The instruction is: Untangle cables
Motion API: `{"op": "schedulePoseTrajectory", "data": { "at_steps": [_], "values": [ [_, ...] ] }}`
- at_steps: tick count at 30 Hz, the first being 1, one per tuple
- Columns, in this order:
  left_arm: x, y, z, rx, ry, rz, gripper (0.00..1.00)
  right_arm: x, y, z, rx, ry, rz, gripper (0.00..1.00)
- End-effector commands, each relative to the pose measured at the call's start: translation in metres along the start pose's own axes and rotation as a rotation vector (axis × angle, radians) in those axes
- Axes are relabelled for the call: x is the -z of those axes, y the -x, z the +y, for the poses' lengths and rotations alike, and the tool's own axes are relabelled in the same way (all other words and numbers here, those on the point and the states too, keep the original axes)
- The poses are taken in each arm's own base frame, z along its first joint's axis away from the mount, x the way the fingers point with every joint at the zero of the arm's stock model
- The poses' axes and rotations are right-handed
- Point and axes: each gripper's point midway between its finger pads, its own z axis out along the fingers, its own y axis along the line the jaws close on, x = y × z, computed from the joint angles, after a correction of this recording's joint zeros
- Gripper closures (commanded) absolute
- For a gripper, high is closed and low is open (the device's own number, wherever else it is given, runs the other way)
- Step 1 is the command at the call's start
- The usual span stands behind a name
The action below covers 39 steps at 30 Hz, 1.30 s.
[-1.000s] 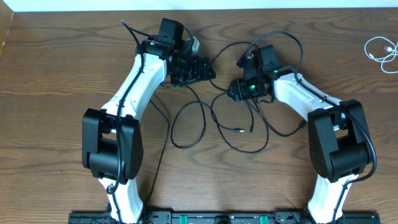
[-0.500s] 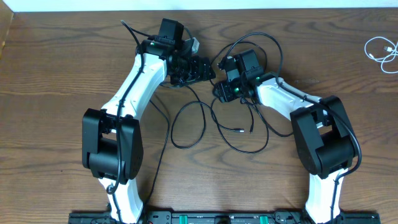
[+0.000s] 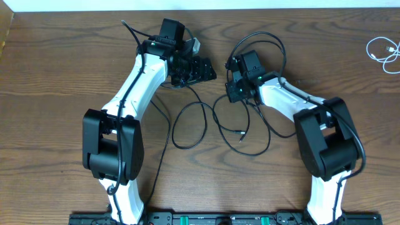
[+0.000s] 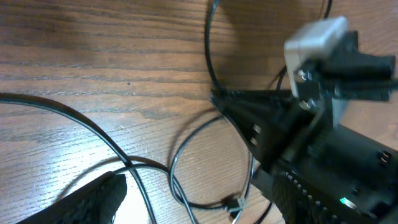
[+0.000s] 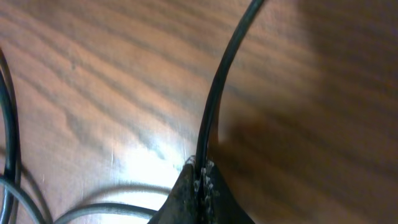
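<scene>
Several thin black cables [image 3: 206, 122] lie looped and crossed on the wooden table between the arms. One small plug end [image 3: 240, 132] shows near the middle. My right gripper [image 3: 232, 92] is shut on a black cable [image 5: 217, 93]. In the right wrist view the cord runs up out of the closed fingertips [image 5: 186, 186]. My left gripper [image 3: 201, 69] stands open at the upper edge of the tangle, holding nothing. In the left wrist view black loops and a plug [image 4: 233, 202] lie between its fingers. A white cable [image 3: 382, 53] lies coiled at the far right.
The right arm's wrist and camera housing [image 4: 323, 56] fills the right side of the left wrist view, close to the left gripper. A thicker black arm cable [image 3: 275, 47] arcs behind the right wrist. The table's back edge [image 3: 200, 9] runs along the top.
My right gripper moved left toward the left gripper and closed on a black cable. The loops and the plug end shifted slightly. The left arm stayed still and open.
</scene>
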Motion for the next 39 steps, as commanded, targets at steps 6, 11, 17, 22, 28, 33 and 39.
{"op": "schedulePoseTrajectory", "data": {
  "at_steps": [6,11,17,22,28,33,39],
  "values": [
    [0.003,0.002,0.0,-0.025,0.005,-0.007,0.2,0.107,0.04,-0.006,-0.172,-0.022,-0.143,0.99],
    [0.003,0.002,0.0,-0.024,0.005,-0.007,0.2,0.122,0.021,-0.03,-0.263,-0.092,-0.084,0.99],
    [0.003,0.003,0.0,-0.025,0.005,-0.008,0.19,0.116,-0.024,-0.063,-0.347,-0.22,0.081,0.99],
    [0.003,0.003,0.0,-0.025,0.005,-0.008,0.2,0.098,-0.039,-0.066,-0.353,-0.228,0.148,0.94],
    [0.003,0.002,0.0,-0.025,0.005,-0.007,0.2,0.072,-0.055,-0.071,-0.36,-0.235,0.215,0.72],
    [0.003,0.002,0.0,-0.025,0.005,-0.007,0.19,0.051,-0.072,-0.07,-0.371,-0.214,0.286,0.64],
    [0.003,0.003,0.0,-0.025,0.005,-0.008,0.2,0.043,-0.077,-0.066,-0.377,-0.188,0.305,0.68]
  ]
}}
